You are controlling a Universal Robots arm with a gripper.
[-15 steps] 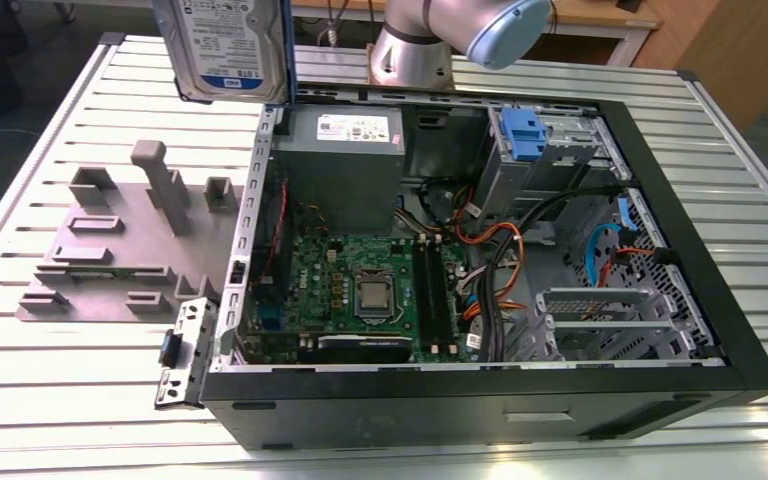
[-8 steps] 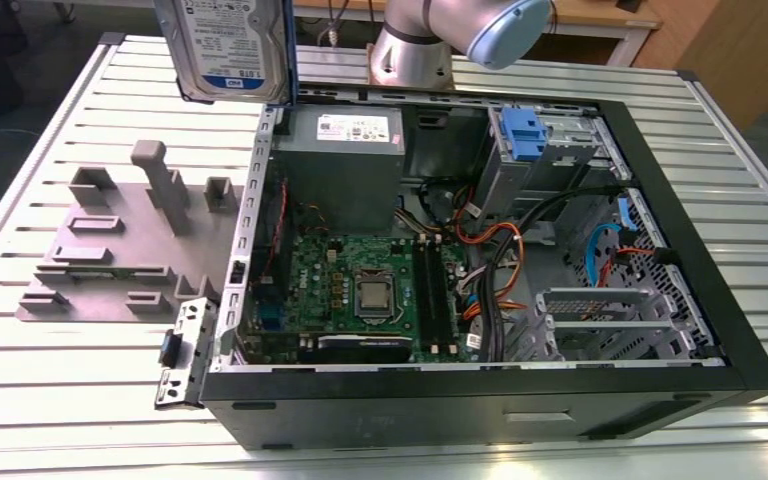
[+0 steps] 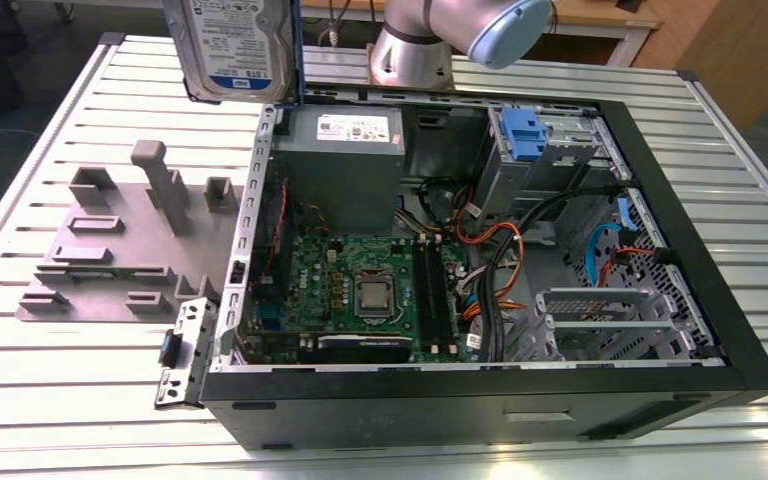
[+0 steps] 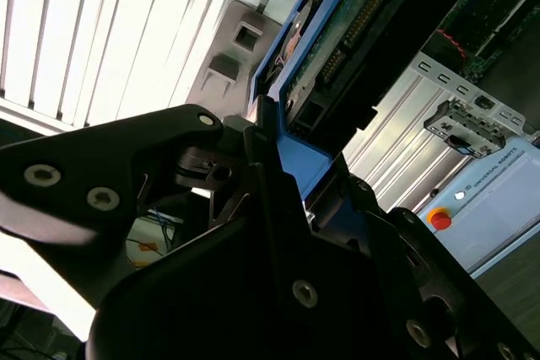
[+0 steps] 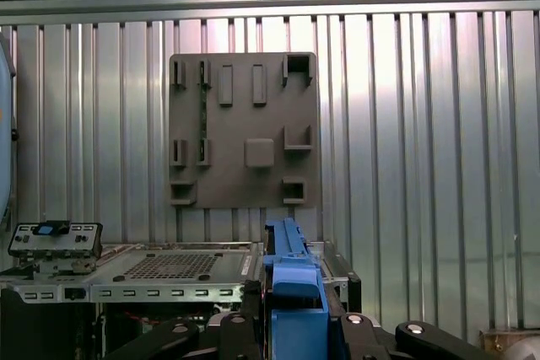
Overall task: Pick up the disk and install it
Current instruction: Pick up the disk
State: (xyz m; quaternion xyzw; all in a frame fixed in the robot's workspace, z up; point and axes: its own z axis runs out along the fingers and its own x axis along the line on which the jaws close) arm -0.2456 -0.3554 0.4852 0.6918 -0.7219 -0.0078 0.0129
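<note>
Pick done: gripper (image 4: 291,158) clamped on disk (image 3: 231,50) by blue bracket (image 5: 291,292), hung high over computer case (image 3: 491,400) corner (not inside yet); install not begun, called for square alignment

The silver disk (image 3: 231,50) is hanging upright in the air. Its white-and-blue label is showing, and a blue frame (image 5: 295,292) is hugging it.

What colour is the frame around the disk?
The disk has a blue bracket, clearest in the first wrist view.
</note>
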